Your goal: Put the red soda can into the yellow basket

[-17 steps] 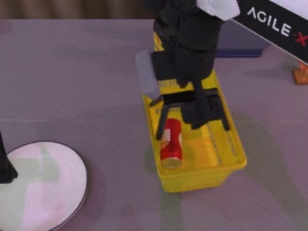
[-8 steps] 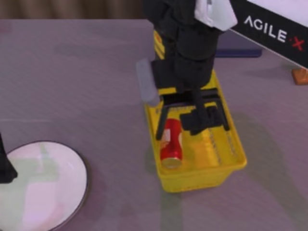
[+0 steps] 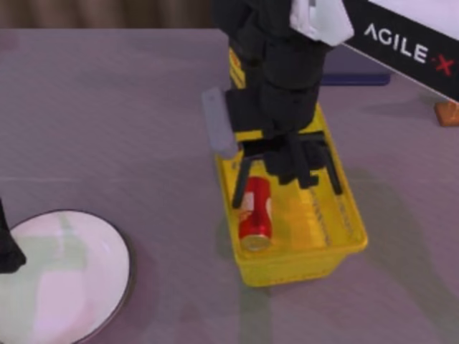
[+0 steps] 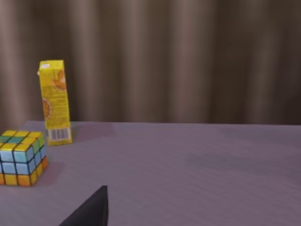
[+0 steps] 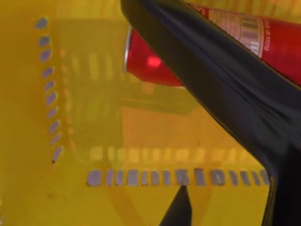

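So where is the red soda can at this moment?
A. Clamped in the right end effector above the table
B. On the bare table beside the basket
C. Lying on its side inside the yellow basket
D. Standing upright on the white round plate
C: the red soda can lies on its side on the floor of the yellow basket, with the right end effector above it and clear of it.

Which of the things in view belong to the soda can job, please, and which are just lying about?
Job: red soda can, lying in the yellow basket; right gripper above it.
Lying about: round plate, juice carton, puzzle cube.
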Robot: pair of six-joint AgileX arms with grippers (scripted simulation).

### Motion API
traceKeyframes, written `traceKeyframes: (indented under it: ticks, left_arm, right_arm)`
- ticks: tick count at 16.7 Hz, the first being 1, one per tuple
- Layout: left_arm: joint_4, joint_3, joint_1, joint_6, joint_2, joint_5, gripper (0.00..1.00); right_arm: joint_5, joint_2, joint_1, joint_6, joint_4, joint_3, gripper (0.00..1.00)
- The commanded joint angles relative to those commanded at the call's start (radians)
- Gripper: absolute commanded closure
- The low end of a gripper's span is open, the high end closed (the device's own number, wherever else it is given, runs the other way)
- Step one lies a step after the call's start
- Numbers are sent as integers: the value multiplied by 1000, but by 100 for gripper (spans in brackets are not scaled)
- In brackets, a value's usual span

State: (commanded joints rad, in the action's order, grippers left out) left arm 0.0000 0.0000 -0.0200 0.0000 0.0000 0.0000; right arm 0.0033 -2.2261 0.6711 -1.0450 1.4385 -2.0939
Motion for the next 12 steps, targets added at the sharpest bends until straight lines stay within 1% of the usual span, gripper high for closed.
traceKeyframes:
  ticks: [4, 5, 12]
  left_arm:
    - [0, 0, 0, 0, 0, 0, 0]
    - [0, 0, 0, 0, 0, 0, 0]
    - [0, 0, 0, 0, 0, 0, 0]
  right_arm:
    - [0, 0, 0, 0, 0, 0, 98]
    - [0, 0, 0, 0, 0, 0, 100]
    - [0, 0, 0, 0, 0, 0, 100]
